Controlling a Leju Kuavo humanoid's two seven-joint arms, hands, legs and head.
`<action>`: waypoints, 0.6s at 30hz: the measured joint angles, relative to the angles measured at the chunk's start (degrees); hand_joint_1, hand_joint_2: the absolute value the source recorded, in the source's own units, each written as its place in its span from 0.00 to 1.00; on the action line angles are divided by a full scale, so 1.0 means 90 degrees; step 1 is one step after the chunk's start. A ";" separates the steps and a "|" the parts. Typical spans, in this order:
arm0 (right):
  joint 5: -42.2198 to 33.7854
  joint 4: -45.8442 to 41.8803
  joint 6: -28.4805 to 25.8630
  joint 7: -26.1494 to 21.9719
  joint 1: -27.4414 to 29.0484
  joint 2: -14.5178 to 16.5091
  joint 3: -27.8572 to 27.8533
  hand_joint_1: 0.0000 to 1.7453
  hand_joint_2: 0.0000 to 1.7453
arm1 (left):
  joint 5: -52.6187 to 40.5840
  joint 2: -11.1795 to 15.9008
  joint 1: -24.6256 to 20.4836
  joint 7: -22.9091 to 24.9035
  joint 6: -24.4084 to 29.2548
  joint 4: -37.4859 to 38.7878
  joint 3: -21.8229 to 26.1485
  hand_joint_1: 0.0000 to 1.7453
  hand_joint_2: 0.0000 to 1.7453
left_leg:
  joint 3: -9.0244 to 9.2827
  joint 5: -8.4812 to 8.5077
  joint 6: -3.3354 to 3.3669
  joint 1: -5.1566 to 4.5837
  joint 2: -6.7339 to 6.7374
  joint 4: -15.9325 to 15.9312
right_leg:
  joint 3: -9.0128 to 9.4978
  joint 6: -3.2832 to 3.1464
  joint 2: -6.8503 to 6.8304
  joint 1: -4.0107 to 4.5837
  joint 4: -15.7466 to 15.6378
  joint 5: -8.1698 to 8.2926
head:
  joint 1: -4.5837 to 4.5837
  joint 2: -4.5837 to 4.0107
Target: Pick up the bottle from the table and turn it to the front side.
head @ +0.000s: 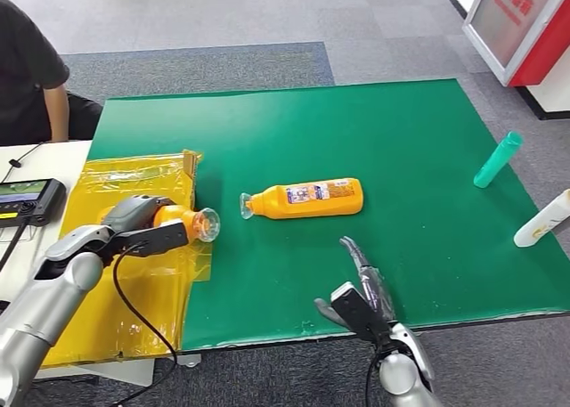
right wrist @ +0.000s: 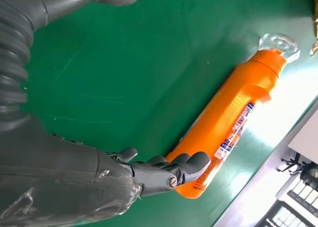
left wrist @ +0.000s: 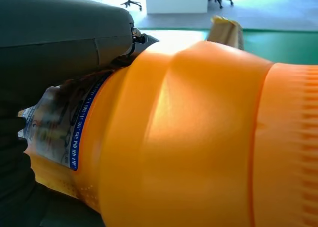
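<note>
An orange bottle [head: 180, 219] is gripped by the left hand [head: 138, 224] above the yellow sheet [head: 127, 305]. Another bottle [head: 309, 198] is laid flat on the green mat [head: 417, 140]. The right hand [head: 366, 291] is held open near it, nothing grasped.

The red-and-white sign board [head: 521, 15] carries red characters (too blurred to read); the lying orange plastic bottle's [head: 305, 199] label print is illegible.

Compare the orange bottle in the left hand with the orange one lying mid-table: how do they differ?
The held bottle is gripped by the left hand over the yellow sheet; the table bottle lies free on the green mat. Held cap points toward the mat; the other's points back at it. Both orange, clear-capped, on their sides.
</note>
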 joint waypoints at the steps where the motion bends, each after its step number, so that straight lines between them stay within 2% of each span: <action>1: 0.0000 0.0018 0.0006 0.0000 -0.0017 0.0000 0.0005 0.00 1.00 | 0.0016 -0.0012 -0.0039 -0.0022 -0.0020 0.0069 -0.0070 1.00 1.00 | 0.0000 0.0000 0.0000 0.0000 0.0000 0.0000 | 0.0000 0.0000 0.0000 0.0000 0.0000 0.0000 | 0.0000 0.0000; 8: 0.0000 0.0124 0.0010 0.0000 -0.0076 0.0000 0.0046 0.00 1.00 | 0.0044 -0.0056 -0.0237 -0.0048 -0.0063 0.0350 -0.0331 1.00 1.00 | 0.0001 0.0002 -0.0003 0.0001 0.0000 -0.0004 | 0.0001 -0.0003 -0.0001 0.0001 0.0001 -0.0001 | 0.0001 0.0000; 12: -0.0026 0.0158 0.0022 0.0002 -0.0092 0.0000 0.0071 0.00 1.00 | 0.0254 -0.0005 -0.0301 -0.0050 -0.0283 0.0392 -0.0475 1.00 1.00 | 0.0002 0.0003 -0.0003 0.0001 0.0000 -0.0005 | 0.0005 -0.0002 -0.0002 0.0001 0.0002 -0.0001 | 0.0001 0.0000; 14: -0.0038 0.0177 0.0025 0.0020 -0.0098 0.0000 0.0086 0.00 1.00 | 0.0380 0.0048 -0.0334 0.0039 -0.0362 0.0392 -0.0557 0.97 1.00 | 0.0003 0.0003 -0.0003 0.0000 0.0000 -0.0005 | 0.0007 -0.0002 -0.0001 0.0001 0.0002 -0.0001 | 0.0001 0.0000; 15: -0.0041 0.0186 0.0021 0.0036 -0.0100 0.0000 0.0090 0.00 1.00 | 0.0409 0.0065 -0.0346 0.0138 -0.0366 0.0390 -0.0591 0.82 1.00 | 0.0004 0.0003 -0.0003 0.0000 0.0000 -0.0005 | 0.0007 -0.0002 -0.0001 0.0001 0.0002 -0.0001 | 0.0001 0.0000; 18: -0.0036 0.0195 -0.0002 0.0076 -0.0100 0.0000 0.0092 0.00 1.00 | 0.0345 0.0075 -0.0353 0.0512 -0.0305 0.0388 -0.0688 0.19 1.00 | 0.0004 0.0004 -0.0004 0.0000 0.0000 -0.0005 | 0.0006 -0.0003 -0.0001 0.0001 0.0002 -0.0001 | 0.0001 0.0000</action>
